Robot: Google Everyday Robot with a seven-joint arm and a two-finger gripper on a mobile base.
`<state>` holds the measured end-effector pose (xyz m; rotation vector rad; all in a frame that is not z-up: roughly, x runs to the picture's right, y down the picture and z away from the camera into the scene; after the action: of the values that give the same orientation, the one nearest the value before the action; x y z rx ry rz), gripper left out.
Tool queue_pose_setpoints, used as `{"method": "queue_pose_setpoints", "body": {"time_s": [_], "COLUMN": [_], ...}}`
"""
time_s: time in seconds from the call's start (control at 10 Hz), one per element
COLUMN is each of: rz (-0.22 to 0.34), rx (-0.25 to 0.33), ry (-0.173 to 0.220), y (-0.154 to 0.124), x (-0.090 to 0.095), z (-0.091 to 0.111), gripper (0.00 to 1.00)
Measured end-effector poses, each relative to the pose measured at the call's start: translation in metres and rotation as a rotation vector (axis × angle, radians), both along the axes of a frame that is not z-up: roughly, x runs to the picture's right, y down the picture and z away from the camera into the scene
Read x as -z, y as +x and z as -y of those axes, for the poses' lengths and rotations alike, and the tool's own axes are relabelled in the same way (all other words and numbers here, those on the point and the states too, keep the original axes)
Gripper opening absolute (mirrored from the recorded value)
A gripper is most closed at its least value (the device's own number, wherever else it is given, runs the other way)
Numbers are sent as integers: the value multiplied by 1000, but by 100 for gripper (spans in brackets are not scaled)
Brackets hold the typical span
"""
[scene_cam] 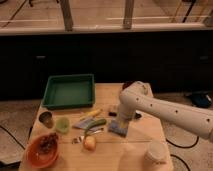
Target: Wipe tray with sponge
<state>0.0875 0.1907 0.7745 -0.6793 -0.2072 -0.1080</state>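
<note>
The green tray (70,91) sits at the back left of the wooden table and holds nothing. The blue-grey sponge (117,129) lies flat on the table near the middle, to the right of the tray and nearer the front. My white arm reaches in from the right and bends down. The gripper (121,121) hangs right over the sponge, at or just above its top edge, and hides part of it.
An orange bowl (41,150) with dark contents stands at the front left. Near it are a green cup (62,124), a dark metal cup (46,119), a green vegetable (95,124), a yellow item (90,114) and a round fruit (89,143). A white cup (155,152) stands front right. A dark block (113,108) lies behind the sponge.
</note>
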Motion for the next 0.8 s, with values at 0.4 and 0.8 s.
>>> {"method": "queue_pose_setpoints", "body": {"time_s": [0.4, 0.8], "rz": [-13, -21], "rx": [-22, -34], "ry": [-15, -31], "y": [0, 0], "x": [-26, -28], "z": [-24, -28], "gripper": [68, 68]}}
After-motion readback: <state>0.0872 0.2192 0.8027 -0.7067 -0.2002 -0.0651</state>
